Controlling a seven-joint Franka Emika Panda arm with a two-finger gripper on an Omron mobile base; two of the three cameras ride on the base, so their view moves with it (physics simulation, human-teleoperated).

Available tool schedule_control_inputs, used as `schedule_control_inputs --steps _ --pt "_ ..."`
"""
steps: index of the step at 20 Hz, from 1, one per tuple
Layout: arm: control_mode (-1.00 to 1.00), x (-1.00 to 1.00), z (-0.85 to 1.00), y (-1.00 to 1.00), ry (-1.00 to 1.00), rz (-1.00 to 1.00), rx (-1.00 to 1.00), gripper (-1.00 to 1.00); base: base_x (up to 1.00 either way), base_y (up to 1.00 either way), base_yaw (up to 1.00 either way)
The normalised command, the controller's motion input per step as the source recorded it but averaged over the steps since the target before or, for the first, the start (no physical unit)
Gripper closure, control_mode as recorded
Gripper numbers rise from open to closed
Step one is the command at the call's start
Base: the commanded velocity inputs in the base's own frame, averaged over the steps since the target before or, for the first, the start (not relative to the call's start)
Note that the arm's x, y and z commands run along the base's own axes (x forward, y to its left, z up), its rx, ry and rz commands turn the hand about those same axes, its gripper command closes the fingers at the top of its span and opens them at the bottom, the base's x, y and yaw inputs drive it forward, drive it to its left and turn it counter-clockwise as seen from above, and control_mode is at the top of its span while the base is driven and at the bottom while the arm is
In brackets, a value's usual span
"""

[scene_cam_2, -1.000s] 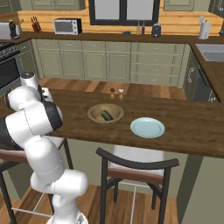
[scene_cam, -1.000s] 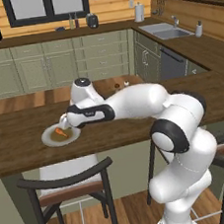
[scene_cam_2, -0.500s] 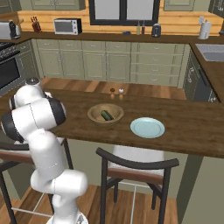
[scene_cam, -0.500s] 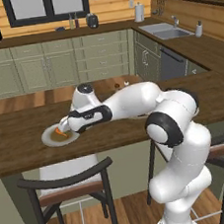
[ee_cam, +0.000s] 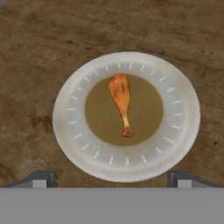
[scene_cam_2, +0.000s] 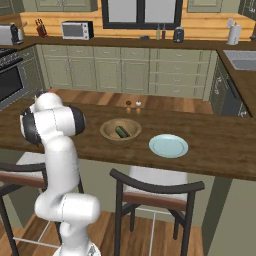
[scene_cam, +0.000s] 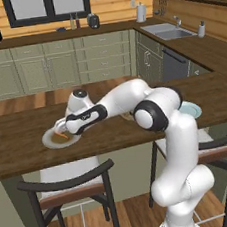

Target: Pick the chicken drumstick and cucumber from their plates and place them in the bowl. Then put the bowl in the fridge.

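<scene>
Two finger tips [ee_cam: 43,178] stand far apart at the bottom corners of your hand view, so the jaws are wide and hold nothing. Between them, straight ahead, you see the pale plate [ee_cam: 78,144] on the dark wood counter [ee_cam: 30,52], with the chicken drumstick [ee_cam: 121,100] lying in its brownish middle, thick end away from the tips and thin end toward them. From the left base view your arm reaches out low and long across the counter to its left, the forearm nearly level and the hand turned down, so the gripper [scene_cam: 61,126] hangs just above that plate [scene_cam: 51,141]; a sliver of the orange drumstick [scene_cam: 62,135] shows beneath it. You cannot tell from here whether the tips touch the plate. In the right base view the cucumber [scene_cam_2: 121,132] already lies inside the wooden bowl [scene_cam_2: 120,135], which sits on the counter just beside a second, bare blue-green plate [scene_cam_2: 168,146], well apart from your hand.
</scene>
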Motion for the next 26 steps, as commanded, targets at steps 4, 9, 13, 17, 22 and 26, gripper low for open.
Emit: schedule_control_inputs --steps 4,9,13,17,22,26 --pt "-1.0 0.56 -0.15 0.36 0.14 0.0 -0.07 -1.0 0.0 0.0 0.0" --pt "-1.0 0.22 -0.29 0.1 0.12 0.0 -0.08 -1.0 0.0 0.0 0.0" --pt "-1.0 0.27 -0.34 0.16 0.09 0.0 -0.05 -1.0 0.0 0.0 0.0" --pt "-1.0 0.14 -0.36 0.0 0.06 0.0 -0.02 -1.0 0.0 0.0 0.0" --pt "-1.0 0.11 -0.26 0.0 0.0 0.0 -0.01 -1.0 0.0 0.0 0.0" --pt "-1.0 0.09 -0.19 0.05 0.0 0.0 -0.01 -1.0 0.0 0.0 0.0"
